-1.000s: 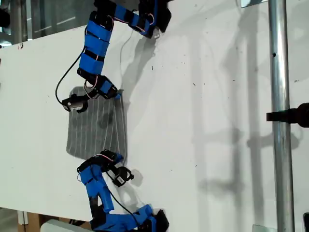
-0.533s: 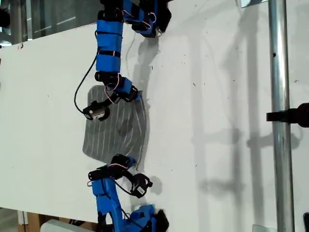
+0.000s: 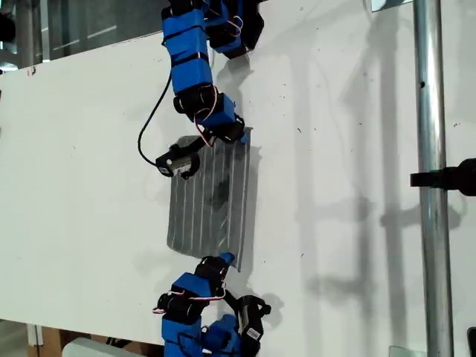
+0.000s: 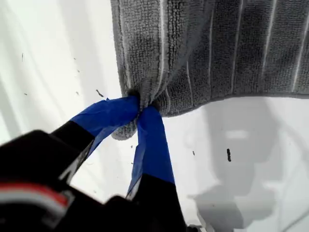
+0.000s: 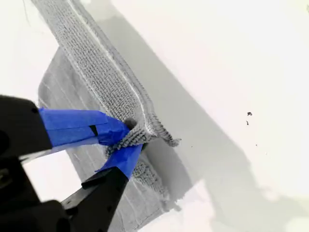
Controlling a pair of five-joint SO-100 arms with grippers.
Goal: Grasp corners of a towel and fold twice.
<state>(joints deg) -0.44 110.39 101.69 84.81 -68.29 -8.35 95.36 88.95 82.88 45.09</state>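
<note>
Terry towel [image 3: 212,201], lying on the white counter [image 3: 335,149], looks soft, light and floppy, so we keep our first end effector [image 4: 141,108] and second end effector [image 5: 126,140] pinched on its corners.

Towel [image 4: 212,53] cut off by the first wrist view's edge, its pinched corner [image 4: 141,104] buried between blue fingertips [image 4: 149,140], far end [image 5: 41,5] beyond the second wrist view's edge, arm bases beyond the towel cropped in the exterior view.

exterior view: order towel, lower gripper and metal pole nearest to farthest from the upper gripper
1. towel, pinched in the jaws of the upper gripper
2. lower gripper, at the towel's opposite corner
3. metal pole, at the exterior view's right
</note>
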